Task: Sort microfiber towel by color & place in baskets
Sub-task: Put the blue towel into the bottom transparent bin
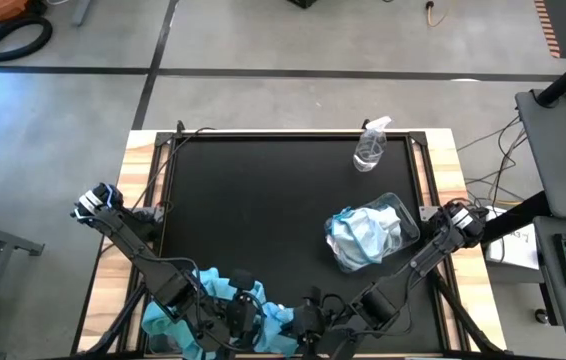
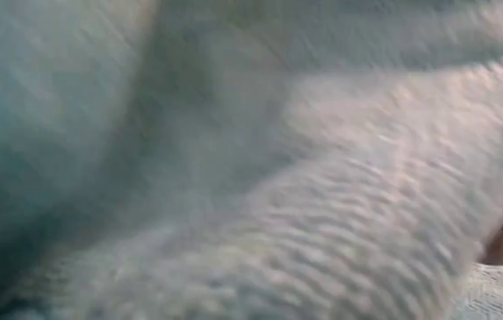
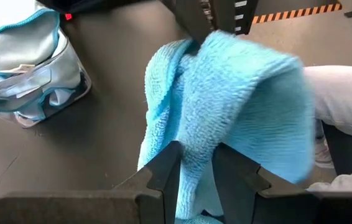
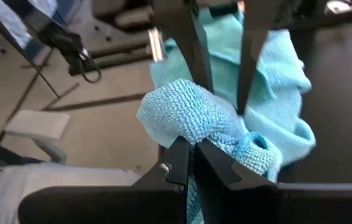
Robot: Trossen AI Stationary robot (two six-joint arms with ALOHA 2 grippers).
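A bright sky-blue microfiber towel (image 3: 226,106) is bunched between my two grippers at the table's near edge, over a heap of blue towels (image 1: 213,305). My left gripper (image 1: 246,308) (image 3: 198,171) and my right gripper (image 1: 305,314) (image 4: 193,163) face each other, both shut on this towel. One clear basket (image 1: 403,215) at the table's right holds pale whitish-blue towels (image 1: 363,238) and also shows in the left wrist view as a basket (image 3: 70,68). A second basket does not show plainly. Cloth close to the lens (image 2: 251,178) fills the low view. My left gripper pinches the blue towel between its two fingers at a bunched part (image 3: 196,146). The cloth runs on from there to the right gripper's fingers (image 3: 204,18). My right gripper pinches a thick bunched fold (image 4: 185,121) of the same towel between its nearly closed fingers, several layers. The left gripper's fingers (image 4: 191,43) stand just beyond the fold.
A clear spray bottle (image 1: 371,148) stands near the table's far right. The black mat (image 1: 263,210) between it and the towels is bare. A pale towel (image 3: 344,106) lies beside the held one. Wooden table edges (image 1: 138,170) frame the mat.
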